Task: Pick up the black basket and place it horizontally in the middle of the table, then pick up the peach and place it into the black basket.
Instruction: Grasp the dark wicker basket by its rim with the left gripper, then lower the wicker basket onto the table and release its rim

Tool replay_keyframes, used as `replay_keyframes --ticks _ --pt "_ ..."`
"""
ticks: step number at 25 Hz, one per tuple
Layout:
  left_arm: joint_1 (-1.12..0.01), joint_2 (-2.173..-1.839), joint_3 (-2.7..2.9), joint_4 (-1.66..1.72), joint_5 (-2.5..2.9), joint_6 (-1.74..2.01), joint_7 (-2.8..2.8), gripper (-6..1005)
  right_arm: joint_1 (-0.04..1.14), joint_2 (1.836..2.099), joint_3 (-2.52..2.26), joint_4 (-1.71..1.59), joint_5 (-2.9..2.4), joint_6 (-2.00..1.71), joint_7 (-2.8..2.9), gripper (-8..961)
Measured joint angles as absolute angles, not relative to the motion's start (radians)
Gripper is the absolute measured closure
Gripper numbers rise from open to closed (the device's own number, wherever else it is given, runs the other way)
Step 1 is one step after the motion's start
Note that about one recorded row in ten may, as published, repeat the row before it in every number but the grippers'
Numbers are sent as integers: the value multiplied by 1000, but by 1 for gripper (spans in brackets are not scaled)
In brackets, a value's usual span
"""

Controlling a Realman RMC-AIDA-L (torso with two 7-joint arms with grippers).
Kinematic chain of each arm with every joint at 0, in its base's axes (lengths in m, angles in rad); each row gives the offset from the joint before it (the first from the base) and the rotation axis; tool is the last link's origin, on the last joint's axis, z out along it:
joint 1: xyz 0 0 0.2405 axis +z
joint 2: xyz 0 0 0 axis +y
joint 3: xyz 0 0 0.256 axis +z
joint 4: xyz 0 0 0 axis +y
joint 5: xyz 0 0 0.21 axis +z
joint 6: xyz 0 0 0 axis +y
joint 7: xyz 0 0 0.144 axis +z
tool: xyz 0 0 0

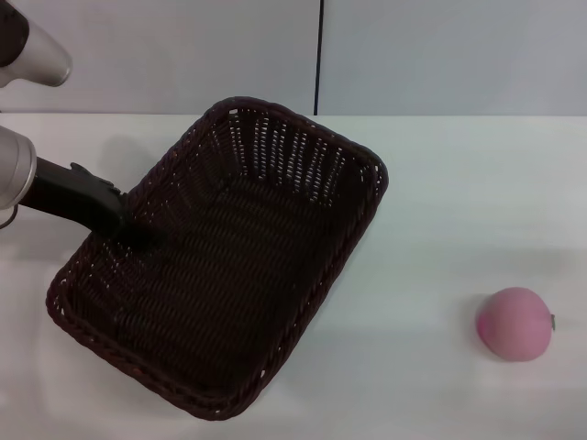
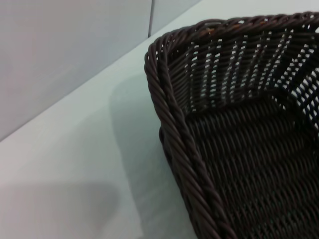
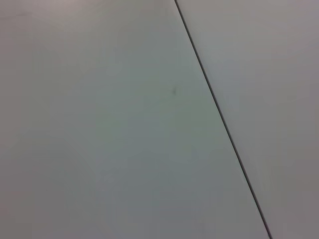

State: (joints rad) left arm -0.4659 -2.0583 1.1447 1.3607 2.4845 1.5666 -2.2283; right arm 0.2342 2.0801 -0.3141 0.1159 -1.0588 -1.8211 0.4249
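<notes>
The black basket (image 1: 229,275) lies diagonally on the left half of the white table (image 1: 459,202), one corner toward the back wall and one toward the front edge. My left gripper (image 1: 138,234) comes in from the left and is closing on the basket's left rim, one finger inside the basket. The left wrist view shows the braided rim and the inside of the basket (image 2: 239,149) close up. The pink peach (image 1: 515,324) sits alone on the table at the front right, well apart from the basket. My right gripper is out of view.
A light grey wall (image 1: 413,55) with a dark vertical seam runs behind the table. The right wrist view shows only this wall and its seam (image 3: 219,114). Bare tabletop lies between the basket and the peach.
</notes>
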Motion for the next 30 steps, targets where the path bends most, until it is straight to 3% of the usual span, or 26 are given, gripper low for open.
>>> replay_keyframes --ticks 7,18,30 --pt "-479 -2061 1195 1364 2534 1569 -2238 425 233 2079 -300 98 -1058 -1818 425 341" --pt "-484 -2061 1228 1416 2523 1593 -2187 777 238 2079 -301 98 -1057 -1817 425 341" --pt "-492 -2065 1264 1581 2349 1549 -1658 798 231 2078 -301 98 -1057 -1826 437 342"
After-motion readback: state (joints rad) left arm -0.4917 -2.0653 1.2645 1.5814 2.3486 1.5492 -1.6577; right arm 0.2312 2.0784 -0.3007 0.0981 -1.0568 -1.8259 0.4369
